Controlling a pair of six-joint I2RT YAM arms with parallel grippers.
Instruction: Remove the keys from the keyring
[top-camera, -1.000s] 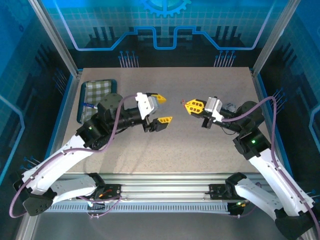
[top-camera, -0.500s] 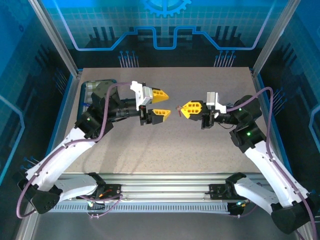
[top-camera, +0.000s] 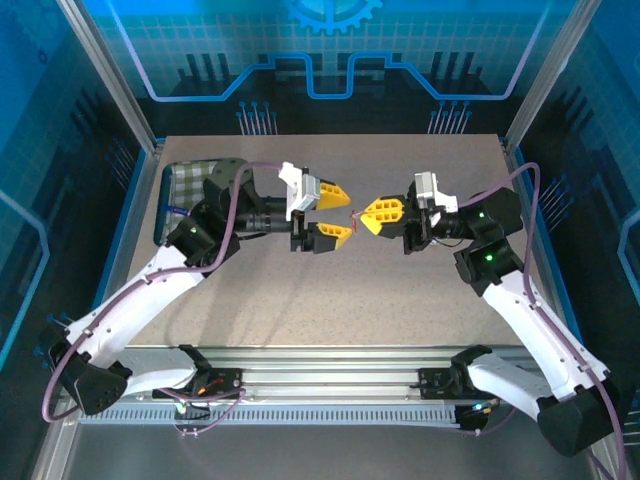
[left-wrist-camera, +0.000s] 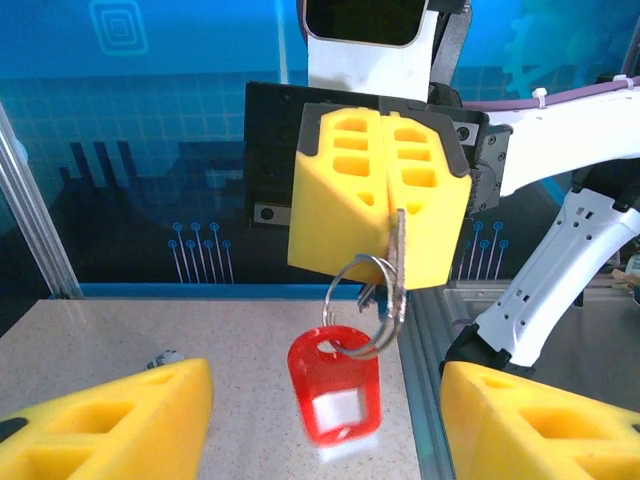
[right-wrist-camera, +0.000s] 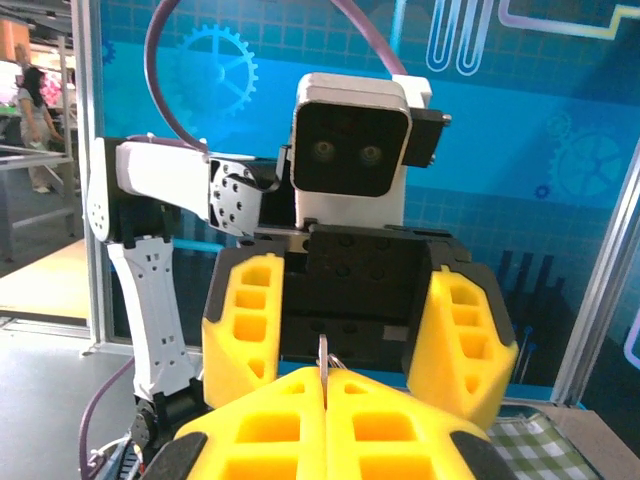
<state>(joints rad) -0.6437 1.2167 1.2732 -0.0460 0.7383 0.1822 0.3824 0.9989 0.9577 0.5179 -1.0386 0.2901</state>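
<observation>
My right gripper (top-camera: 364, 217) is shut on the small grey metal key (left-wrist-camera: 397, 248), whose edge sticks up between its yellow fingers (right-wrist-camera: 322, 352). A metal split ring (left-wrist-camera: 372, 300) hangs from the key and carries the red keyring tag (left-wrist-camera: 335, 385), which dangles free above the table. My left gripper (top-camera: 349, 212) faces the right one at the same height, open. Its two yellow fingers (left-wrist-camera: 110, 420) stand either side of the tag without touching it. In the right wrist view the left gripper (right-wrist-camera: 350, 330) shows wide open just beyond the key.
A green checked cloth tray (top-camera: 195, 180) lies at the back left of the speckled table (top-camera: 330, 300), with a blue-capped pen (top-camera: 176, 210) on it. A small grey object (left-wrist-camera: 165, 357) rests on the table. The table's right edge and metal rail (left-wrist-camera: 440, 330) are close.
Both arms have closed in toward the middle. The left gripper swung right and now straddles the hanging red tag; the right gripper, still holding the key, shifted slightly left.
</observation>
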